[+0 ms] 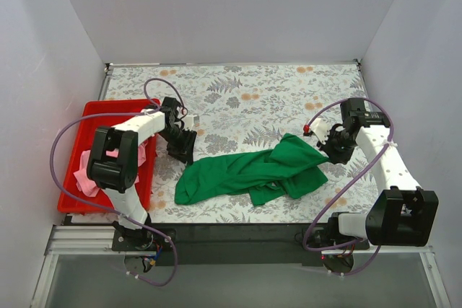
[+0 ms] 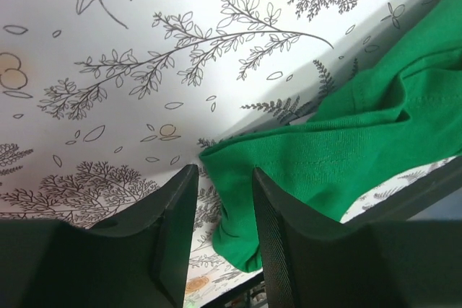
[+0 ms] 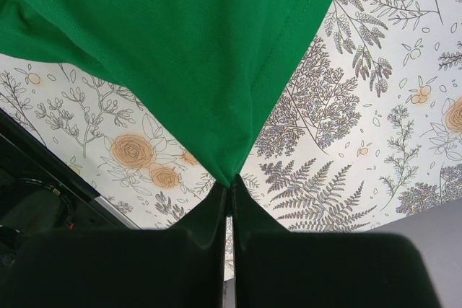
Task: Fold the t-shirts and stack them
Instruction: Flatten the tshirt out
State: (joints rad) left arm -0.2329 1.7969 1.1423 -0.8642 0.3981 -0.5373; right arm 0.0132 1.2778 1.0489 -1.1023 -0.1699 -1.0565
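Observation:
The green t-shirt (image 1: 253, 171) lies crumpled across the middle of the floral table. My right gripper (image 1: 323, 141) is shut on its right corner and holds that corner lifted; in the right wrist view the cloth (image 3: 180, 55) comes to a point between my closed fingers (image 3: 231, 185). My left gripper (image 1: 182, 151) is open just above the shirt's left end; in the left wrist view the green edge (image 2: 238, 200) shows between the spread fingers (image 2: 224, 178). The pink t-shirt (image 1: 90, 171) lies bunched in the red tray, partly hidden by my left arm.
The red plastic tray (image 1: 101, 113) sits at the table's left edge. White walls enclose the table on three sides. A black rail (image 1: 238, 232) runs along the near edge by the arm bases.

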